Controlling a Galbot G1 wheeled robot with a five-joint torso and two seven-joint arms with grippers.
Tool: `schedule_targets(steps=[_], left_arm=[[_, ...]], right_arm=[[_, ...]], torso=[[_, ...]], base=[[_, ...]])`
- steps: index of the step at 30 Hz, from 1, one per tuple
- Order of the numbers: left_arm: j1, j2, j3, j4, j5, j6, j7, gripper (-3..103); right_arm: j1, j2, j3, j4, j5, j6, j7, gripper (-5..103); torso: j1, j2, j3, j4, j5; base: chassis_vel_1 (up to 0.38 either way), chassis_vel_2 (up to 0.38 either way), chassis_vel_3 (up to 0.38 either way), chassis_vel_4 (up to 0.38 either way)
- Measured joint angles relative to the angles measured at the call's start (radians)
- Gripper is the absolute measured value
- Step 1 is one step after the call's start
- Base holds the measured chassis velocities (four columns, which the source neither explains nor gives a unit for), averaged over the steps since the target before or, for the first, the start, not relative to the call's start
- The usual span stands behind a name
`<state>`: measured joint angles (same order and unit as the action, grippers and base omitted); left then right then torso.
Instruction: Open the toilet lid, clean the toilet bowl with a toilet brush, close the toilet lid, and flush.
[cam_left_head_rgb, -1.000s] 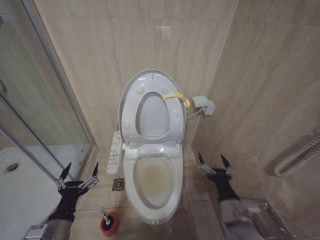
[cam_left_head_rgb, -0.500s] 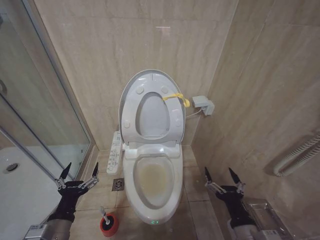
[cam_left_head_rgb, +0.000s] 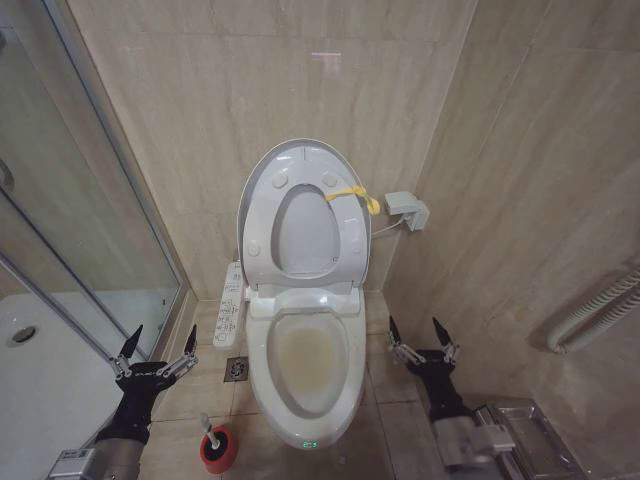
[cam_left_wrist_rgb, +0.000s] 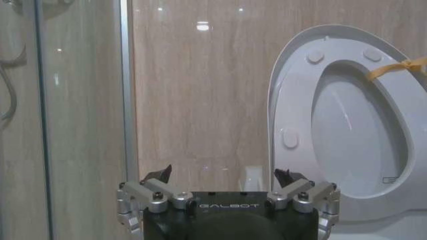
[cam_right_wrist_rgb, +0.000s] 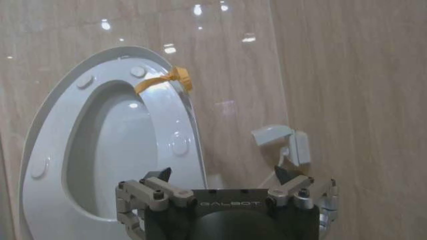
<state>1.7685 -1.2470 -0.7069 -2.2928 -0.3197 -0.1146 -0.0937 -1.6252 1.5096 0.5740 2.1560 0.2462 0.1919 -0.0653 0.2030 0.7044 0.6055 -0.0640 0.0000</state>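
Observation:
The toilet lid (cam_left_head_rgb: 305, 236) stands upright against the back wall, with the seat ring (cam_left_head_rgb: 345, 240) raised in front of it and a yellow loop tag (cam_left_head_rgb: 352, 196) at its right edge. Below lies the toilet bowl (cam_left_head_rgb: 303, 362), stained brownish-yellow inside, with its button panel (cam_left_head_rgb: 229, 303) on the left. On the floor left of the bowl, the toilet brush (cam_left_head_rgb: 209, 432) sits in a red holder (cam_left_head_rgb: 219, 450). My left gripper (cam_left_head_rgb: 157, 350) hangs open above and left of the brush. My right gripper (cam_left_head_rgb: 421, 338) is open, low and right of the bowl. Both wrist views face the lid (cam_left_wrist_rgb: 353, 135) (cam_right_wrist_rgb: 107, 145) past open grippers (cam_left_wrist_rgb: 223, 175) (cam_right_wrist_rgb: 222, 173).
A glass shower screen (cam_left_head_rgb: 80, 250) closes off the left side. A floor drain (cam_left_head_rgb: 236, 369) lies between the bowl and my left gripper. A white wall box (cam_left_head_rgb: 407, 210) sits right of the lid. A corrugated hose (cam_left_head_rgb: 595, 315) and a metal rack (cam_left_head_rgb: 535, 430) occupy the right.
My right gripper dipped down and to the right, then came back up and left toward the bowl, staying open. The left gripper, lid and brush have not moved.

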Motion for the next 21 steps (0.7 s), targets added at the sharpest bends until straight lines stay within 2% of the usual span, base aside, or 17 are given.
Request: schedule_targets(steps=[12,21], left_arm=[[0.0,0.0,0.0,0.0,0.0,0.0,0.0,100],[0.0,0.0,0.0,0.0,0.0,0.0,0.0,100]], right_arm=[[0.134,-0.065,0.011,-0.079,0.071,-0.006,-0.005,100],[0.152,-0.072,0.029,-0.099,0.057,0.012,0.028,100]], torso=[[0.0,0.0,0.0,-0.0001,0.0],[0.0,0.0,0.0,-0.0001,0.0002]], base=[[0.0,0.0,0.0,0.0],[-0.029,0.03,0.023,-0.019]])
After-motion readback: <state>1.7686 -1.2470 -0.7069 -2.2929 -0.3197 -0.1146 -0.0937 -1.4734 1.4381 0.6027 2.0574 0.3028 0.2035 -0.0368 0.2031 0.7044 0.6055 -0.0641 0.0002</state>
